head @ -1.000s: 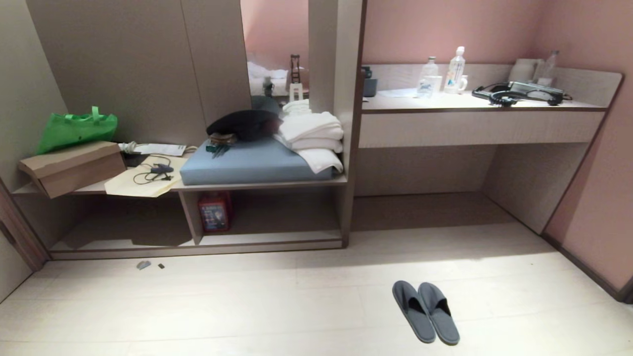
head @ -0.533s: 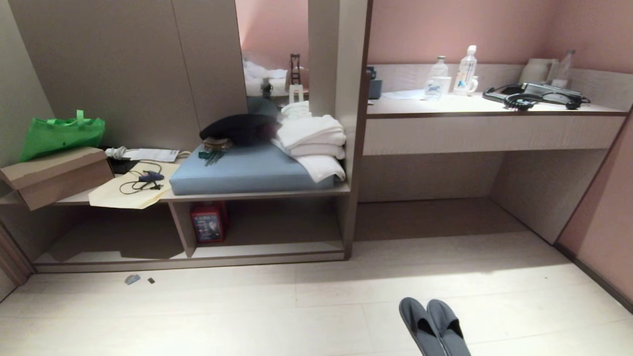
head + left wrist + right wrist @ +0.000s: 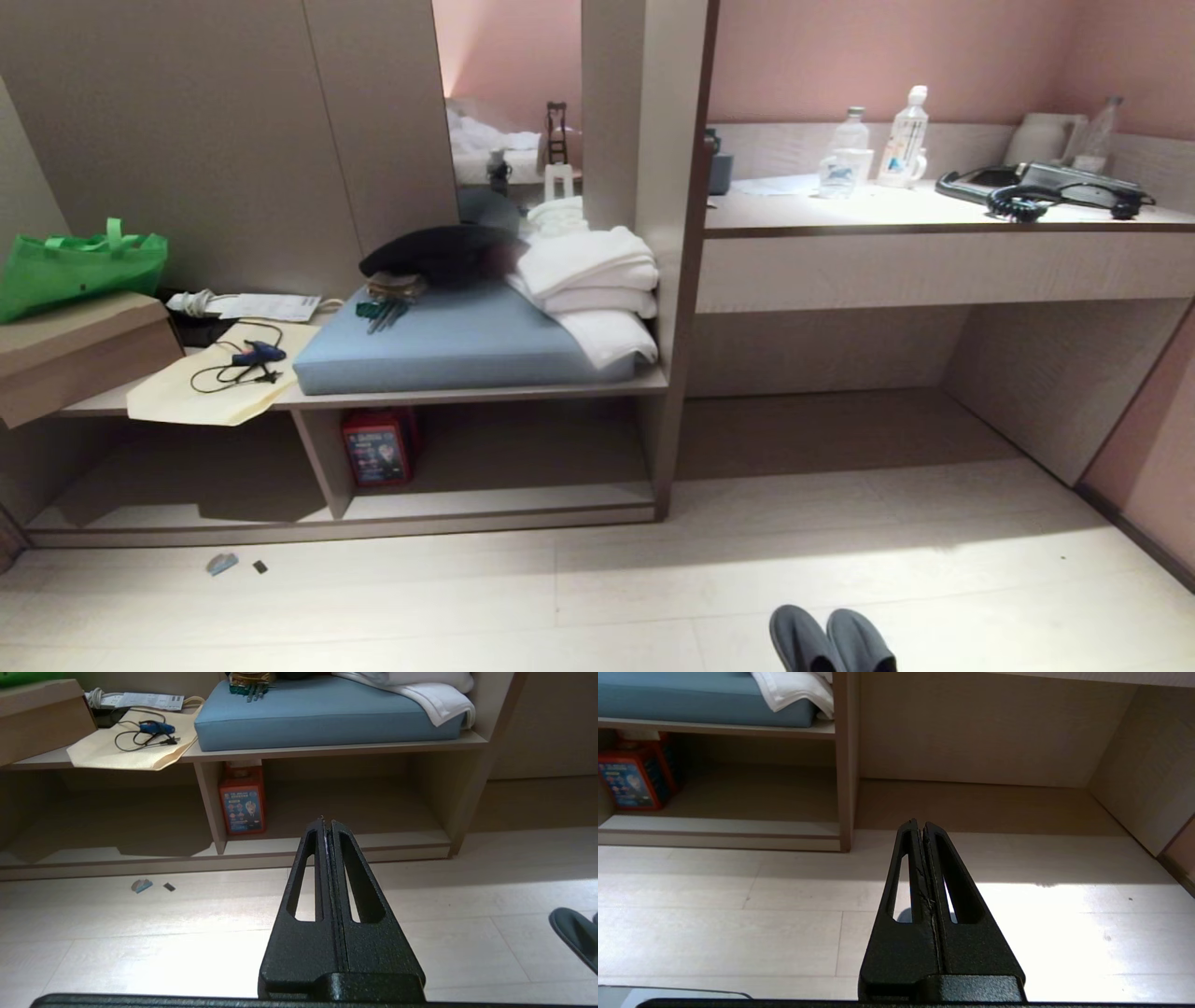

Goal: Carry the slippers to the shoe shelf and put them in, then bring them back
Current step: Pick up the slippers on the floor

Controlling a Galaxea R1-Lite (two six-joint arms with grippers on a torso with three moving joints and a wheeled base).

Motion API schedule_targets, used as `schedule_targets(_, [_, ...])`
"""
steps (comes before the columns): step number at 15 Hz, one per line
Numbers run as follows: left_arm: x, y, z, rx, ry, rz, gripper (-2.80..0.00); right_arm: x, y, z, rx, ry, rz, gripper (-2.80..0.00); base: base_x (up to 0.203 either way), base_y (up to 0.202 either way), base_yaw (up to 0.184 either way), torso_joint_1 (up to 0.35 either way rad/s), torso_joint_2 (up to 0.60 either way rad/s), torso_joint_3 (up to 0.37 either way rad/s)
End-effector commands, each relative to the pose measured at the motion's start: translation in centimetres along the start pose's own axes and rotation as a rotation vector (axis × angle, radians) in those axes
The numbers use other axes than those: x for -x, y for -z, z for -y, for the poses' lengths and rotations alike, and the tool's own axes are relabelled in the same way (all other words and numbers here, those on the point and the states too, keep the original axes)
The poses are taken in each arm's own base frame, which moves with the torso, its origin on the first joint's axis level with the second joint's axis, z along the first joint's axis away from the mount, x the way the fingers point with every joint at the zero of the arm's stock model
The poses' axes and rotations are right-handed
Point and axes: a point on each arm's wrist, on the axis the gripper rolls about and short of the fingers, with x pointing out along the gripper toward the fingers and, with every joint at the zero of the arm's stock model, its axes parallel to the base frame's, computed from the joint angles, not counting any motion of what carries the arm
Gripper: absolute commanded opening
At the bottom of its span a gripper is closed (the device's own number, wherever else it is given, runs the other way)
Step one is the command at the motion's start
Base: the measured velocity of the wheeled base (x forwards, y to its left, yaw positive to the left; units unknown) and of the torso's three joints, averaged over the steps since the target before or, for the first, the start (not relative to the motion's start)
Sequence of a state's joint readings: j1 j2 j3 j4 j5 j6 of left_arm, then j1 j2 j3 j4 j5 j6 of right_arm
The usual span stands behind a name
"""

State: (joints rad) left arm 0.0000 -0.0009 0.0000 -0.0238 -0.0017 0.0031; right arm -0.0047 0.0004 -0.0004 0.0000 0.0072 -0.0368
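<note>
My left gripper [image 3: 327, 823] is pressed together, empty. The shoe shelf [image 3: 485, 504] lies ahead. The slippers [image 3: 831, 644] sit low before me, almost out of sight; I risk rolling over them. My right gripper [image 3: 920, 825] is likewise pressed together.

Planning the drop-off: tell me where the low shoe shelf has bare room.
The beige-grey wooden shoe shelf is bare between its divider and right wall, except the red box beside the divider. The left bay also looks bare. The dark grey fabric slippers lie on the floor.

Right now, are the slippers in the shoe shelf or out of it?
Out. The slippers lie side by side on the floor, well in front of the shoe shelf.
</note>
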Motion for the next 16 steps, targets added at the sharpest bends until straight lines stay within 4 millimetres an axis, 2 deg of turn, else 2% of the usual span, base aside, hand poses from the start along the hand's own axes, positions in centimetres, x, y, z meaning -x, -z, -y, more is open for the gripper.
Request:
schedule_targets(1, [-0.05,0.21,0.0,0.0,0.0,-0.006,-2.8,0.01,-0.02,0.0,0.0,0.0,0.001,-2.8,0.196,0.0,-0.001,0.007,0.0,0.005])
schedule_targets(5, [-0.05,0.22,0.0,0.009,0.0,-0.008,-2.8,0.0,0.0,0.0,0.002,-0.001,0.0,-2.8,0.145,0.0,0.001,0.009,0.0,0.001])
schedule_targets(16, [-0.06,0.22,0.0,0.012,-0.002,-0.009,-2.8,0.0,-0.02,0.0,0.0,-0.001,-0.001,-2.8,0.0,0.0,0.0,0.0,0.0,-0.029])
